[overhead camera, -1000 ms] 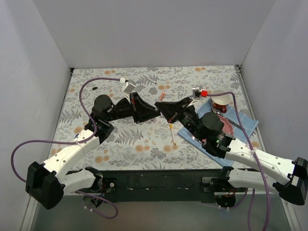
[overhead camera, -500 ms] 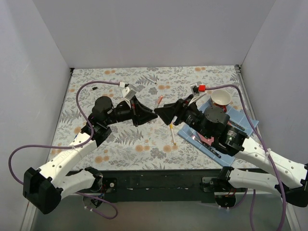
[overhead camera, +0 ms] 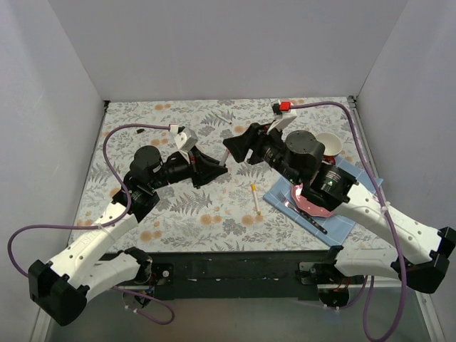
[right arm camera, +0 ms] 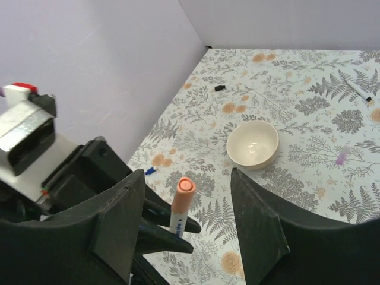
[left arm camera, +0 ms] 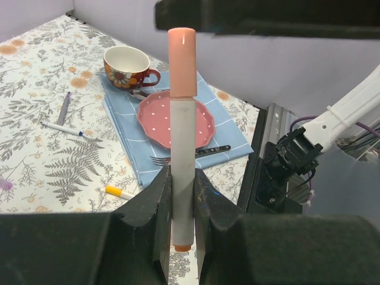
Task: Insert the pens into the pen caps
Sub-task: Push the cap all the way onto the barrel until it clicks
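My left gripper (left arm camera: 181, 199) is shut on a pen (left arm camera: 183, 148) with a pale barrel, which it holds upright. An orange-pink pen cap (left arm camera: 181, 62) sits on the pen's top end. In the top view my left gripper (overhead camera: 216, 167) and right gripper (overhead camera: 236, 147) meet tip to tip above the cloth's middle. My right gripper (right arm camera: 187, 178) is open, and the capped pen (right arm camera: 180, 218) stands between its fingers, touching neither. More pens lie loose: a yellow-ended one (overhead camera: 255, 198), a purple one (left arm camera: 64, 108), a black-tipped one (left arm camera: 62, 127) and a blue one (right arm camera: 149, 171). A black cap (right arm camera: 219, 88) and a purple cap (right arm camera: 341, 157) also lie loose.
A red flowered cup (left arm camera: 127, 66), a pink dotted plate (left arm camera: 202, 122) and a fork (left arm camera: 172, 158) rest on a blue napkin (left arm camera: 234, 136) at the right. A cream bowl (right arm camera: 253, 144) stands on the floral cloth. Grey walls enclose the table.
My right gripper has opened and drawn back towards the far side. My left gripper has kept hold of the pen and shifted slightly left.
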{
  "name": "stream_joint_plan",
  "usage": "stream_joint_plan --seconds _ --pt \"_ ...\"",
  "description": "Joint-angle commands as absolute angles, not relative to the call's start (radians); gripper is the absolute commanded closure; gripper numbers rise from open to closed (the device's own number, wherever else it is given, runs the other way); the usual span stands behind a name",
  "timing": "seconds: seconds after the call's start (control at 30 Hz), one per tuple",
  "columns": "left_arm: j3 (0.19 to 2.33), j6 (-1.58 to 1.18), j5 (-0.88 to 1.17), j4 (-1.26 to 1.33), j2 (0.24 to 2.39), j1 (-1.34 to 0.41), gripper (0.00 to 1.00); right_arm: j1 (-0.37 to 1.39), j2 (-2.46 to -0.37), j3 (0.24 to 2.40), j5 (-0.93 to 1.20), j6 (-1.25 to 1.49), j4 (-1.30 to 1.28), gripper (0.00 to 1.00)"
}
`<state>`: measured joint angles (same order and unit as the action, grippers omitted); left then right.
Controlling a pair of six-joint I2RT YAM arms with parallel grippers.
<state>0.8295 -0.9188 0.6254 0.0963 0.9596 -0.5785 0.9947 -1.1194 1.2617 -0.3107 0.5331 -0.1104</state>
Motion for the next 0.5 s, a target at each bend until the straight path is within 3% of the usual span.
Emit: stream_joint_plan --seconds 0.0,0.47 --pt "0.844 -0.891 0.589 0.089 0.925 -0.583 1.00 0.980 -1.152 1.315 -0.272 0.528 -0.084 0.35" --pt "0.848 -0.884 0.569 0.083 0.928 -0.589 1.00 0.977 -1.181 1.264 -0.206 0.569 -0.011 0.54"
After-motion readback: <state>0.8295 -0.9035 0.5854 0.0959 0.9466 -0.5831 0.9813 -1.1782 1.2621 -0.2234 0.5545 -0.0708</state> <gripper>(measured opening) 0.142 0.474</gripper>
